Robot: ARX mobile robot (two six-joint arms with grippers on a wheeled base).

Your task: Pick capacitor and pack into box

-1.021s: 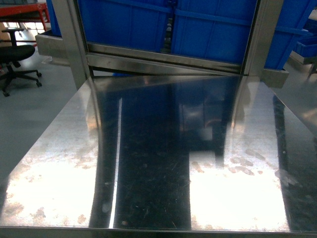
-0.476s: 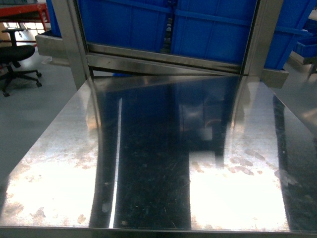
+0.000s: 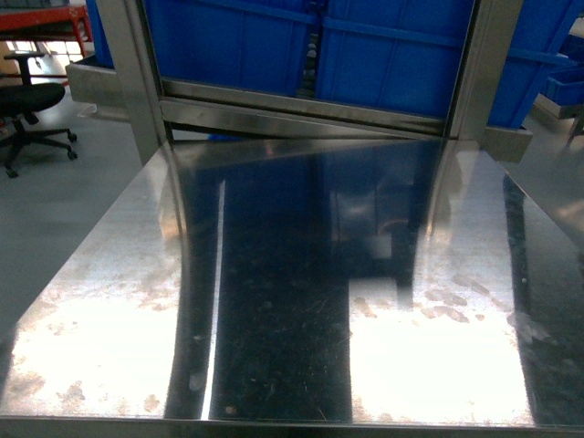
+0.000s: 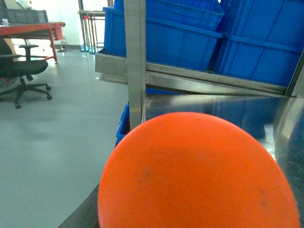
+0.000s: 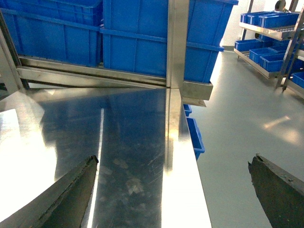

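Neither capacitor nor box shows on the steel table [image 3: 109, 274]; right gripper [image 5: 173, 187] fingers spread wide, left gripper holding the capacitor, an orange disc [image 4: 194, 175]: locate the box before you reach.

The head camera looks slanting down the steel worktop [image 3: 292, 319] toward blue bins [image 3: 392, 55]. Both wrist cameras sit low at its left and right edges, facing the same bins.

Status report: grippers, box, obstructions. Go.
Right gripper open, empty. Left gripper holding the capacitor; orange dome fills its view. No box seen. Steel table, blue bins behind.
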